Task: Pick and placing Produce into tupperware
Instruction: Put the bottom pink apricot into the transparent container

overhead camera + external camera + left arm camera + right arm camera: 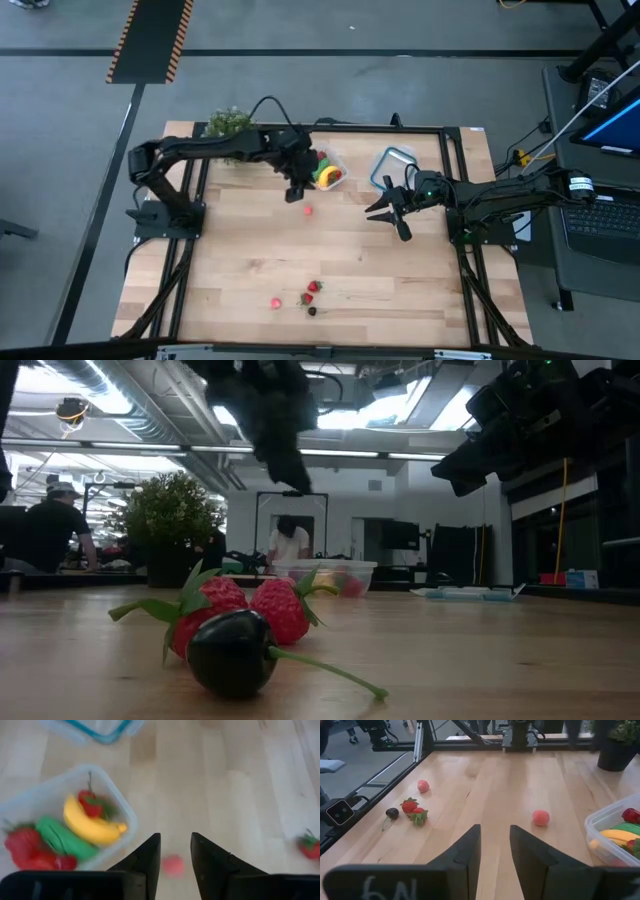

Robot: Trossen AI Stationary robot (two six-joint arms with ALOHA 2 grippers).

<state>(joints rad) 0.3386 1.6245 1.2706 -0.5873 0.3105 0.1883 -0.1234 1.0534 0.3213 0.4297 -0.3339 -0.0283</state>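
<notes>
The clear tupperware (338,160) stands at the table's far middle. It holds a yellow banana (92,825), a green oblong piece (62,839) and red pieces (22,842). My left gripper (175,840) hangs open above the table just near of the tub (127,815), touching nothing. A small pink ball (173,866) lies on the wood below the gap between its fingers, also seen from above (307,210). My right gripper (495,832) waits open to the right (375,212). Two strawberries (250,608), a dark fruit (230,650) and another pink ball (275,302) lie near the front edge.
A clear lid with a blue rim (393,165) sits right of the tub, close to my right arm. A bushy potted plant (228,122) stands at the far left corner. Bare wood spans the table's middle. People show in the room beyond the table.
</notes>
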